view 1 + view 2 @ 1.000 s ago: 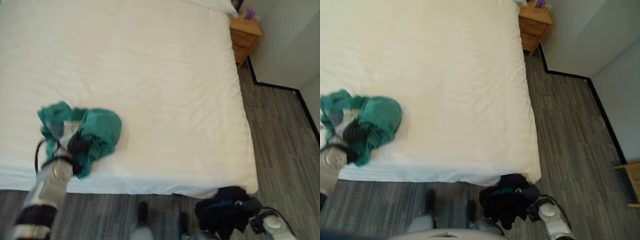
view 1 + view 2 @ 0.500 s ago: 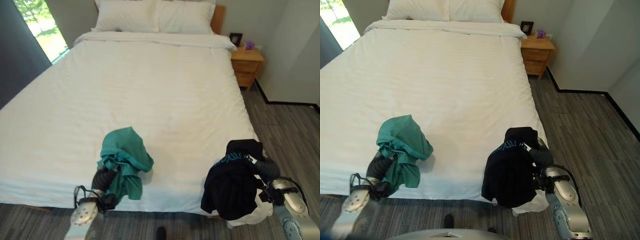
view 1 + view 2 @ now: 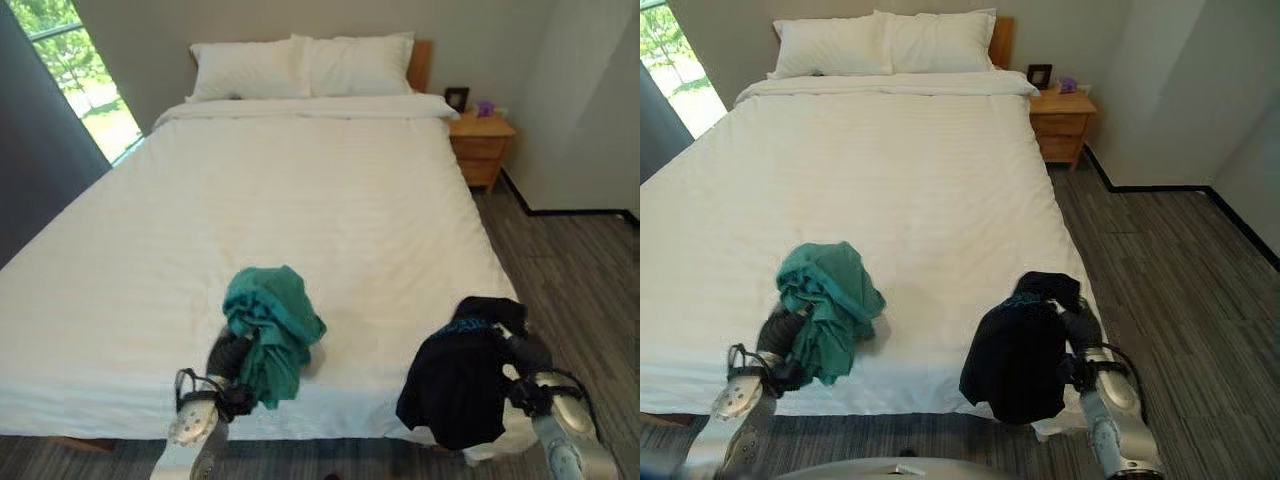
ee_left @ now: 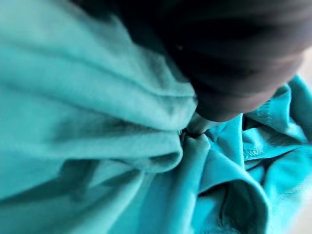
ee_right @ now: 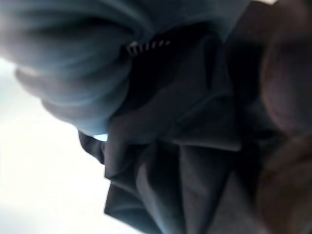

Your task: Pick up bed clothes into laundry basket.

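Nearest me, my left hand [image 3: 232, 352] was clenched in the teal garment [image 3: 272, 325] over the bed's [image 3: 300, 200] foot; my right hand [image 3: 527, 352] clutched the black garment [image 3: 455, 375] hanging off its corner. Beyond lay pillows [image 3: 300, 66].

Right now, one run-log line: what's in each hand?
left hand: shut on bunched teal garment | right hand: shut on hanging black garment | white bed: pillows only

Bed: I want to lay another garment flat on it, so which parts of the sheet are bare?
Most of the bed is bare: the whole stretch from the pillows down to mid-mattress, side to side. The foot edge is crowded: the teal garment in the left hand, and the black garment in the right hand at the corner.
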Robot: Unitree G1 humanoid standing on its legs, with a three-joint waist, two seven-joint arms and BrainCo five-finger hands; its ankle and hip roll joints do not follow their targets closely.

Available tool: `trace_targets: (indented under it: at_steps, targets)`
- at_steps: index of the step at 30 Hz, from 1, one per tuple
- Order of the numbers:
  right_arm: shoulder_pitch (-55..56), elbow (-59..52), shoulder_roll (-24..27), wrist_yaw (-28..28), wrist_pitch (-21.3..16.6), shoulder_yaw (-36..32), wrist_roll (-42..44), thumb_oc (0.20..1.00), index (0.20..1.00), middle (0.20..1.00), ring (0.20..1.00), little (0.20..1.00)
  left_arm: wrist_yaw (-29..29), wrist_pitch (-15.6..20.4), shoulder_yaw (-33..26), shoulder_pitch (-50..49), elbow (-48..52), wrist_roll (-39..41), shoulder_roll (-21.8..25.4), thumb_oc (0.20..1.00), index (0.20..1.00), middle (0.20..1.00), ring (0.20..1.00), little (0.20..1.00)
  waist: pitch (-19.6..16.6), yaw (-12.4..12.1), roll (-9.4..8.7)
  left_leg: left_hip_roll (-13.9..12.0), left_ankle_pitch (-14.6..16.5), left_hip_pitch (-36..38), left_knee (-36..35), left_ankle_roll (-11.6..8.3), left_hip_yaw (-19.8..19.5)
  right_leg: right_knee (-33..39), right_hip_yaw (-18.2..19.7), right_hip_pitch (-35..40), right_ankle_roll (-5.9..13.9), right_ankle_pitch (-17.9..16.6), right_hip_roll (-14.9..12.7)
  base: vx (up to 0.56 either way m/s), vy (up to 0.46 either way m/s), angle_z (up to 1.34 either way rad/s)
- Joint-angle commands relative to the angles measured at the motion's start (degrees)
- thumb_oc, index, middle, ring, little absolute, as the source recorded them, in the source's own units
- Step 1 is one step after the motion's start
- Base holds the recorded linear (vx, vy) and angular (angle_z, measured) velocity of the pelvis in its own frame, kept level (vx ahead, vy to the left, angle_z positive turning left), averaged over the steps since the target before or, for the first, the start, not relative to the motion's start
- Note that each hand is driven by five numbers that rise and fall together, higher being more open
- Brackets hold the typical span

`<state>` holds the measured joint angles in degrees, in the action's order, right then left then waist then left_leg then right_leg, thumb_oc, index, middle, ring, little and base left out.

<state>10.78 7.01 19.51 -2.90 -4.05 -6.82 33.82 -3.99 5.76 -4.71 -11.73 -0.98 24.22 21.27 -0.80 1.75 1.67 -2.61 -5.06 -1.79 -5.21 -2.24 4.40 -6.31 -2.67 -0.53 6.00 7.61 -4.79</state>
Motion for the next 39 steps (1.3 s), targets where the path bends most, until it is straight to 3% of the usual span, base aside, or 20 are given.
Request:
trace_targets:
  at_steps: [1,2,3,5,7,12,13,14,17,18,22,23,24,28,31,32,33,34,36,39]
  targets:
    - [-8.6,-3.2,2.7,1.4,-5.8,-1.6,0.7,0.200,0.200,0.200,0.200,0.200,-3.8,7.1,-6.3,6.8,0.9,-1.7,0.5,0.200,0.200,0.200,0.200,0.200,4.9,0.5,-3.59,-3.0,6.3,1.5,11.6,-2.36,1.7,5.6,-1.4,-0.7,-0.75,-9.4,-1.6,-0.07,-0.013,-0.30]
    - [-9.3,-3.6,3.7,1.6,-6.1,-1.7,-1.1,0.200,0.200,0.200,0.200,0.200,-4.4,7.4,-6.9,6.9,1.0,-1.7,0.6,0.200,0.200,0.200,0.200,0.200,5.5,-0.3,-3.80,-1.0,6.0,0.9,12.4,-2.30,-3.2,5.1,0.6,-1.7,-1.02,-10.2,-1.2,-0.04,-0.056,-1.13]
    - [-9.6,-3.8,4.7,1.8,-6.6,-3.0,-2.6,0.200,0.200,0.200,0.200,0.200,-5.8,8.1,-9.2,6.7,1.3,-2.0,0.2,0.200,0.200,0.200,0.200,0.200,6.0,-1.6,-4.30,5.0,8.8,0.2,12.3,-0.63,-14.8,4.5,6.7,-3.6,-0.84,-11.6,0.6,0.02,-0.064,-1.52]
    - [-8.5,-4.3,4.8,1.2,-6.8,-4.5,-3.1,0.200,0.200,0.200,0.200,0.200,-6.1,8.7,-10.9,6.3,1.4,-2.5,0.6,0.200,0.200,0.200,0.200,0.200,5.8,-1.1,-4.12,8.7,9.3,0.2,12.3,0.89,-21.4,4.5,12.3,-5.0,-0.33,-12.7,2.8,0.05,-0.022,-1.71]
    - [-7.1,-4.9,4.8,1.0,-6.6,-6.0,-3.6,0.200,0.200,0.200,0.200,0.200,-5.5,8.7,-11.5,6.0,2.5,-3.0,1.1,0.200,0.200,0.200,0.200,0.200,5.9,-0.7,-4.00,9.6,9.2,0.0,12.5,1.25,-22.3,4.9,15.4,-5.7,0.01,-13.6,3.9,-0.06,0.060,-1.90]
    - [-3.2,-4.5,2.4,2.1,-7.0,-10.4,-4.2,0.200,0.200,0.200,0.200,0.200,-3.9,8.6,-12.0,5.7,2.7,-4.4,3.3,0.200,0.200,0.200,0.200,0.200,5.8,2.1,-4.18,7.4,7.6,1.3,6.5,3.30,-14.7,6.1,19.9,-10.2,2.67,-18.2,6.4,-0.15,0.070,-1.57]
    - [-2.8,-5.9,0.8,2.6,-7.6,-9.9,-4.3,0.200,0.200,0.200,0.200,0.200,-4.9,8.7,-12.7,6.5,3.4,-5.3,5.4,0.200,0.200,0.200,0.200,0.200,7.3,0.3,-3.72,5.1,6.6,0.6,6.4,2.88,-8.5,4.1,6.6,-12.9,2.28,-16.2,2.4,-0.29,-0.008,-2.09]
    - [-2.7,-6.1,0.7,2.9,-7.4,-9.4,-5.4,0.200,0.200,0.200,0.200,0.200,-4.8,8.4,-12.6,6.4,3.6,-5.1,5.3,0.200,0.200,0.200,0.200,0.200,7.4,-0.9,-2.73,3.5,6.8,0.8,6.0,2.61,-6.0,2.5,-1.5,-11.5,1.30,-13.3,-0.2,-0.26,-0.021,-2.43]
    - [-2.5,-6.1,0.8,3.0,-6.9,-8.3,-6.3,0.200,0.200,0.200,0.200,0.200,-4.7,8.6,-12.2,6.4,2.8,-3.6,4.3,0.200,0.200,0.200,0.200,0.200,8.0,-0.4,-2.16,2.3,5.2,1.6,4.7,2.26,-2.3,-0.7,-6.2,-10.0,0.69,-11.7,-2.7,-0.27,-0.044,-1.92]
    - [-3.1,-6.9,0.4,2.6,-6.8,-8.0,-6.5,0.200,0.200,0.200,0.200,0.200,-3.7,8.2,-10.7,6.9,1.6,-1.8,2.6,0.200,0.200,0.200,0.200,0.200,6.9,-0.8,-1.56,0.1,5.1,1.8,4.3,1.91,2.0,-2.9,-8.8,-7.3,0.83,-10.7,-6.9,-0.19,-0.117,-0.65]
    - [-3.1,-6.9,0.4,2.6,-6.8,-8.1,-6.5,0.200,0.200,0.200,0.200,0.200,-3.7,8.2,-10.7,6.9,1.5,-1.8,2.6,0.200,0.200,0.200,0.200,0.200,7.0,-1.0,-1.56,0.1,5.2,1.9,4.3,1.92,2.2,-2.9,-8.7,-7.2,0.90,-10.6,-6.9,-0.05,-0.067,-0.87]
    - [-4.8,-6.5,-0.1,3.7,-7.0,-6.3,-6.7,0.200,0.200,0.200,0.200,0.200,-3.1,7.3,-8.4,7.9,0.9,-1.0,1.7,0.200,0.200,0.200,0.200,0.200,5.4,-1.0,-1.88,-1.5,5.9,2.3,5.1,1.04,5.5,-3.0,-11.9,-4.9,2.36,-12.3,-10.7,0.02,-0.394,0.08]
    - [-4.9,-6.2,0.4,3.1,-6.4,-5.4,-7.2,0.200,0.200,0.200,0.200,0.200,-2.3,6.8,-7.8,8.2,-0.1,-2.3,1.8,0.200,0.200,0.200,0.200,0.200,4.1,-0.8,-3.34,-2.9,6.2,2.5,6.5,-0.23,8.6,3.0,-10.5,-2.6,3.00,-11.2,-8.2,0.01,-0.399,0.15]
    - [-4.6,-7.8,1.4,3.3,-6.4,-4.8,-7.1,0.200,0.200,0.200,0.200,0.200,-2.9,6.9,-6.2,10.5,-2.2,-0.3,0.9,0.200,0.200,0.200,0.200,0.200,4.0,0.4,-3.77,-6.0,5.3,2.2,8.3,-2.08,8.5,3.8,-7.3,-3.0,1.67,-10.5,-5.2,0.04,-0.341,-0.71]
    - [-3.3,-9.4,3.3,3.7,-6.5,-5.8,-8.2,0.200,0.200,0.200,0.200,0.200,-2.2,6.5,-3.5,11.9,-3.8,0.9,-1.0,0.200,0.200,0.200,0.200,0.200,5.7,1.4,-3.79,-9.7,1.7,0.0,16.2,-3.73,7.3,5.1,-6.1,-0.7,-0.84,-9.0,-1.6,0.01,-0.276,-0.18]
    - [-3.6,-8.2,3.7,4.2,-6.6,-5.2,-8.0,0.200,0.200,0.200,0.200,0.200,-2.4,6.4,-2.2,11.9,-3.7,1.7,-2.0,0.200,0.200,0.200,0.200,0.200,6.9,0.1,-3.84,-6.3,1.1,-2.1,19.0,-3.60,0.4,5.1,-4.4,-0.1,-1.59,-8.6,-1.1,0.00,-0.129,-0.36]
    - [-3.7,-8.2,3.7,4.2,-6.7,-5.2,-7.9,0.200,0.200,0.200,0.200,0.200,-2.4,6.4,-2.2,12.0,-3.7,1.7,-2.0,0.200,0.200,0.200,0.200,0.200,6.8,0.2,-3.93,-6.1,0.7,-2.4,18.9,-3.52,0.3,5.2,-4.5,-0.3,-1.58,-8.8,-1.3,0.02,-0.138,-0.59]
    - [-3.8,-7.9,3.6,4.0,-6.6,-4.8,-7.8,0.200,0.200,0.200,0.200,0.200,-2.2,6.2,-2.2,11.3,-3.0,1.5,-2.3,0.200,0.200,0.200,0.200,0.200,7.0,-0.8,-4.34,-1.9,2.6,-3.8,18.2,-2.75,-3.8,5.9,-3.2,0.0,-1.72,-8.9,-1.2,0.05,-0.105,-0.48]
    - [-3.0,-7.2,3.3,3.0,-6.4,-4.8,-7.3,0.200,0.200,0.200,0.200,0.200,-1.5,6.3,-2.4,9.8,-2.7,1.1,-2.5,0.200,0.200,0.200,0.200,0.200,6.6,-1.1,-4.53,0.7,4.3,-4.5,14.2,-1.75,-5.3,6.9,-2.2,0.5,-1.59,-9.0,-0.8,0.12,-0.109,-0.40]
    - [-1.4,-6.5,3.3,2.0,-6.2,-4.2,-8.3,0.200,0.200,0.200,0.200,0.200,-1.1,6.4,-2.7,8.4,-2.9,0.4,-2.2,0.200,0.200,0.200,0.200,0.200,6.0,-2.2,-4.13,3.9,2.1,-5.8,9.1,-0.68,-7.6,8.0,-1.1,1.4,-1.68,-9.0,0.4,0.14,-0.058,-0.25]
